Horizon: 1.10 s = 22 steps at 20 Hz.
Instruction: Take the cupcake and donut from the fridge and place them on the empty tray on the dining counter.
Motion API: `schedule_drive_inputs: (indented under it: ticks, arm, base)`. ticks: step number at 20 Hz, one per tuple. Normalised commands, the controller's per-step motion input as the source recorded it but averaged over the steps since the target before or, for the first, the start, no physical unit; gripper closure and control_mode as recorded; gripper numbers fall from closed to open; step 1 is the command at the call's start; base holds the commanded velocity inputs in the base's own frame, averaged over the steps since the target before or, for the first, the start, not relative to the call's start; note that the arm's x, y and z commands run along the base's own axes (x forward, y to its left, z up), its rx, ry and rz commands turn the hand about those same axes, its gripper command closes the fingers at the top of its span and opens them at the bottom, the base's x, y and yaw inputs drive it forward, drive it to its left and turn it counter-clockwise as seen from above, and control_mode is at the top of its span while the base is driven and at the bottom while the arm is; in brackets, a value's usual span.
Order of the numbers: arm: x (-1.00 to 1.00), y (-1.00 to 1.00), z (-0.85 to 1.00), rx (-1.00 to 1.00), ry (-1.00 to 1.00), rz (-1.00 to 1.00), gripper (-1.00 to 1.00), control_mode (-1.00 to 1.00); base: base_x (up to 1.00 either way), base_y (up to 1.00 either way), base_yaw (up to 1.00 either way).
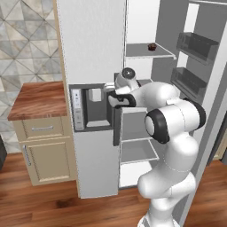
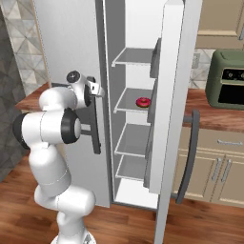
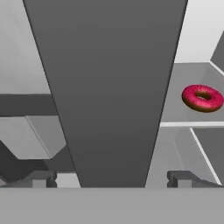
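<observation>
You're at the first pickup: your tool [image 3: 111,177] gapes wide and empty astride the dark fridge handle [image 3: 105,87], so back off it and swing toward the donut [image 3: 202,98] ahead to its right.

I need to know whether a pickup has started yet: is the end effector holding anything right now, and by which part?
Nothing is held. The end effector stands open with empty fingers in front of the fridge; the donut lies untouched on its shelf.
</observation>
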Motion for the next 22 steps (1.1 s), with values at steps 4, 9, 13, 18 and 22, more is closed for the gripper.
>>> schedule_drive_inputs:
  ticks: [4, 9, 13, 18, 22]
  arm:
    - [0.57, 0.0, -0.27, 0.0, 0.0, 0.0, -1.0, -1.0]
    - [0.82, 0.0, -0.74, -0.02, -0.02, 0.0, 1.0, -1.0]
    - [1.0, 0.0, -1.0, -0.05, 0.0, 0.0, 1.0, -1.0]
    - [0.62, 0.43, -0.55, 0.11, 0.2, 0.17, 1.0, -1.0]
    - [-0.2, 1.0, -0.04, 0.02, 0.24, 0.25, 1.0, -1.0]
  base:
    - [0.0, 0.0, 0.0]
    - [0.0, 0.0, 0.0]
    - [0.0, 0.0, 0.0]
    - [0.0, 0.0, 0.0]
    - [0.0, 0.0, 0.0]
